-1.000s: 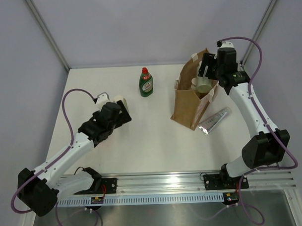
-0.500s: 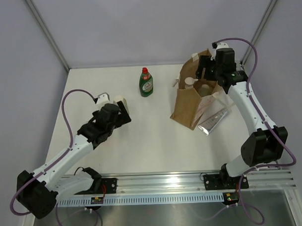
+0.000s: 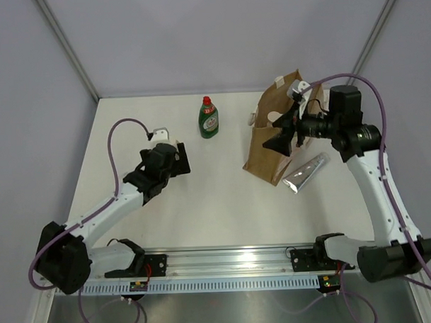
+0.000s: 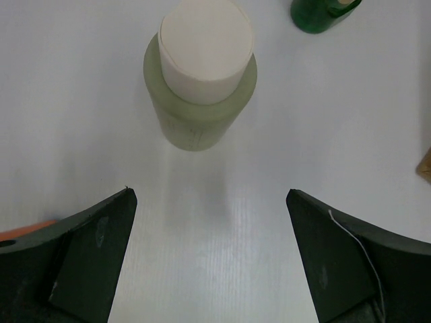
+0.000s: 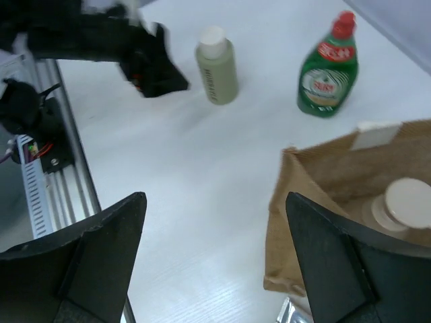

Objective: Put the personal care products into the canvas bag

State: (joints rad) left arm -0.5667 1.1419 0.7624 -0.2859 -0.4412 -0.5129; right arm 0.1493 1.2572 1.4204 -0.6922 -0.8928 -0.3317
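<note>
A pale bottle with a white cap point(image 4: 200, 81) stands on the white table just ahead of my open, empty left gripper point(image 4: 209, 195). It also shows in the right wrist view point(image 5: 215, 64), right of the left gripper point(image 5: 151, 67). In the top view the left gripper point(image 3: 174, 159) hides it. The dark green bottle with a red cap point(image 3: 208, 118) stands at the back. The canvas bag point(image 3: 266, 158) stands upright at the right, with a white-capped bottle point(image 5: 404, 202) inside. My right gripper point(image 3: 279, 131) hovers open and empty over the bag's near-left side. The silver tube point(image 3: 306, 172) lies right of the bag.
The green bottle point(image 4: 322, 12) shows at the top edge of the left wrist view. An orange sliver point(image 4: 27, 227) shows beside my left finger. The metal rail point(image 3: 226, 264) runs along the near table edge. Grey walls close the back and sides.
My right gripper let a pale bottle go into the bag, then drew up and to the left and now stands open and empty. My left gripper moved a little forward towards the pale bottle.
</note>
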